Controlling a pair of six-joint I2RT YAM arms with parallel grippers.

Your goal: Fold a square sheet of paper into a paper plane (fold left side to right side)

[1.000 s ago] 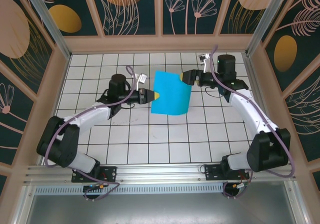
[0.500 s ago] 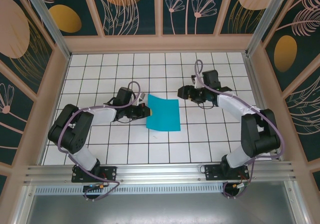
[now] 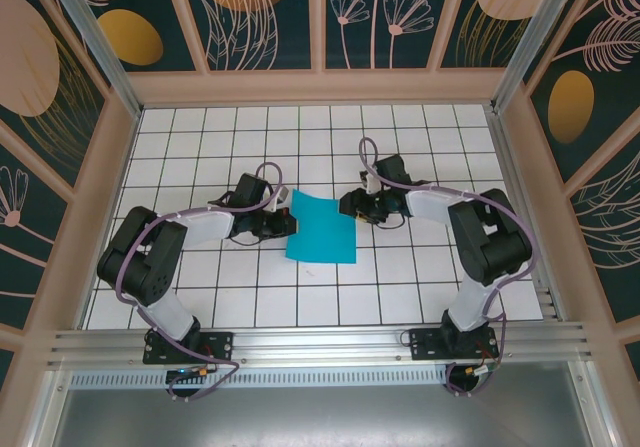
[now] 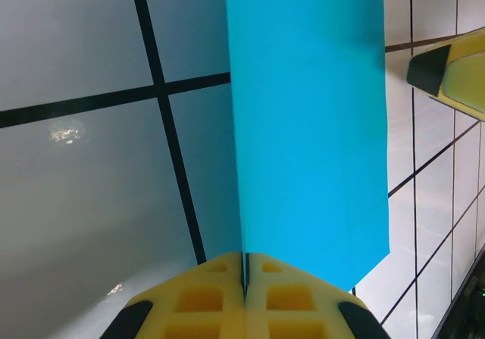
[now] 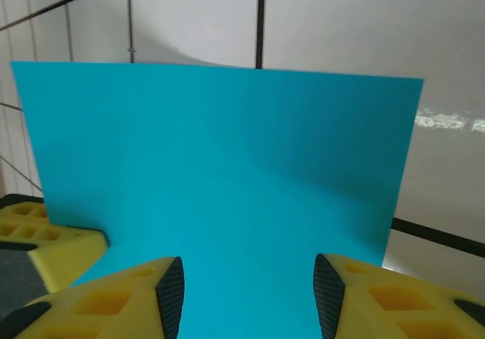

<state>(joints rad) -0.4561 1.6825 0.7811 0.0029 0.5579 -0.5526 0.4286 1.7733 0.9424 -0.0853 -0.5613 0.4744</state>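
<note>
On the left gripper (image 4: 244,269), the yellow fingers (image 4: 197,305) are pressed tight together on the 9 o'clock edge of the square sheet of paper (image 3: 322,232). In my left wrist view the teal sheet is pinched thin between them.

On the right gripper (image 5: 248,282), the fingers (image 5: 114,302) stand apart. The sheet's surface shows between their black-tipped pads. I cannot tell from here whether either pad touches the paper, but they are not closed on it.

From the overhead camera, the sheet lies near the middle of the white grid table (image 3: 200,277), between the two grippers. The left one meets it at 9 o'clock and the right one sits against its 2 o'clock corner. The paper reads as close to square, its sides about equal, so I see no real long axis. Its left and right edges run roughly from 12 to 6 o'clock. The whole sheet is turned a touch clockwise off the grid lines, so the far edge slants down toward 3 o'clock. The surface is plain teal, and I can make out no crease.

In the right wrist view, a soft curved shadow falls on the tiles beyond the sheet's far edge. I cannot say whether that edge rests flat on the table.
</note>
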